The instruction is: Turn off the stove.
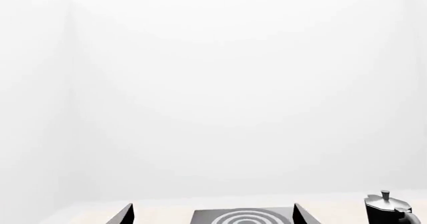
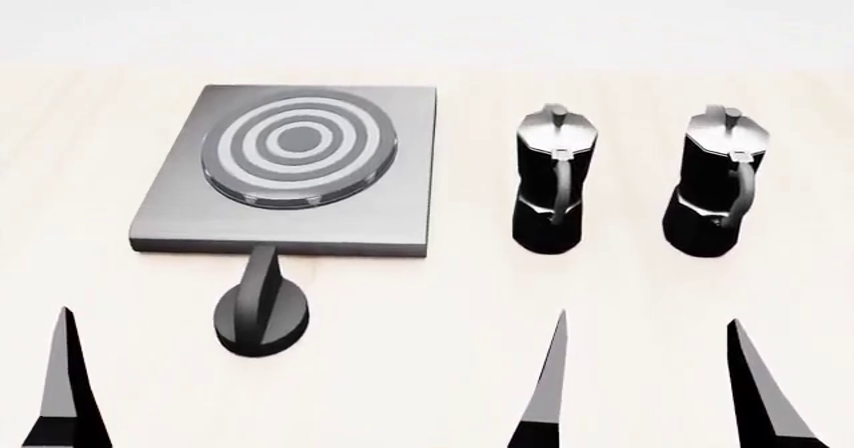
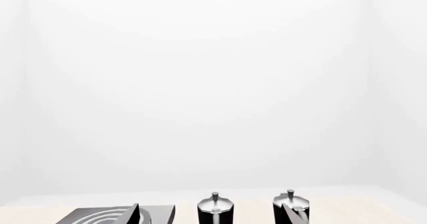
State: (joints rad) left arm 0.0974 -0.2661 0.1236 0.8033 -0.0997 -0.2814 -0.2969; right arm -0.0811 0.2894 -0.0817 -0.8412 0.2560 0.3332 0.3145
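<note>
Pale wood bench (image 2: 441, 308) carries your brushed-grey square stove (image 2: 387, 198) with its ringed round burner (image 2: 299, 148); the ridged black knob (image 2: 262, 313) sits just beside the stove's near edge. Right of the stove stand two faceted moka pots (image 2: 557, 180). Your left hand (image 1: 212, 215) and right hand (image 2: 654, 388) hover spread, touching nothing

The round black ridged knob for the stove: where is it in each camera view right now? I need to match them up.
Head view: the round black ridged knob sits just in front of the flat grey metal stove slab, near the middle of its front edge.
Left wrist view: not in it.
Right wrist view: not in it.
Shared landmark: the concentric-ring burner, at the bottom edge in both wrist views.
</note>
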